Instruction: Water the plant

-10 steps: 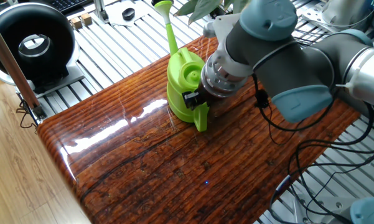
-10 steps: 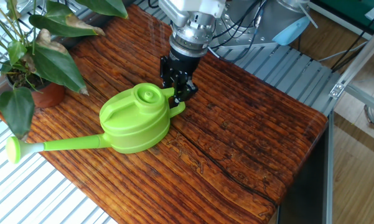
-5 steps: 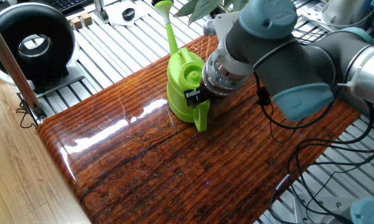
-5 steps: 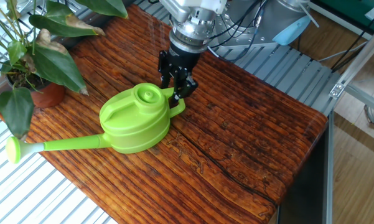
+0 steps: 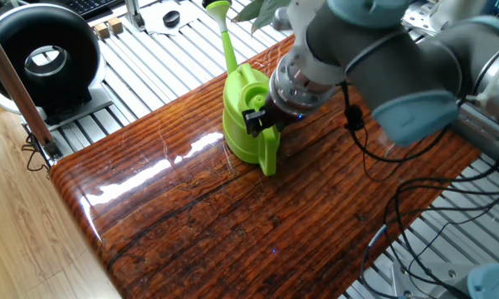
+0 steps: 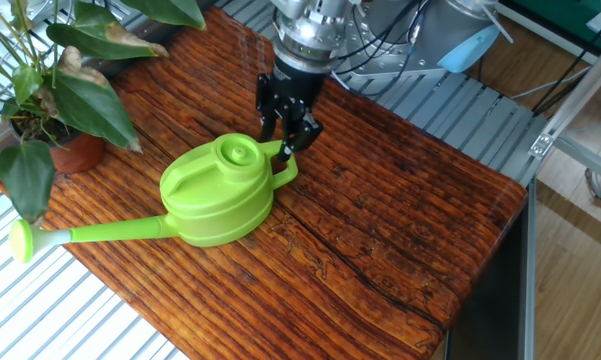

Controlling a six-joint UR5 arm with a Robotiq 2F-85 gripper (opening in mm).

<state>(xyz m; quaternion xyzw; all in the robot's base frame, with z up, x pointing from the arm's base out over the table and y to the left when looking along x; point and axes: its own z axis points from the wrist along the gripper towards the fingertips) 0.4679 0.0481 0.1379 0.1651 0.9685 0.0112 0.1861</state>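
On the wooden bench [image 6: 400,190], our fingers [image 6: 302,133] sit at the watering can [image 6: 215,192] handle, grip state indeterminate, the spout running lengthwise toward the plant [image 6: 65,105] at the far corner.

The arm [image 5: 415,58] has thick grey links with pale blue-grey joint caps and a ribbed silver wrist ring. Black cables loop from it. The gripper [image 6: 288,135] has black fingers [image 6: 305,132].
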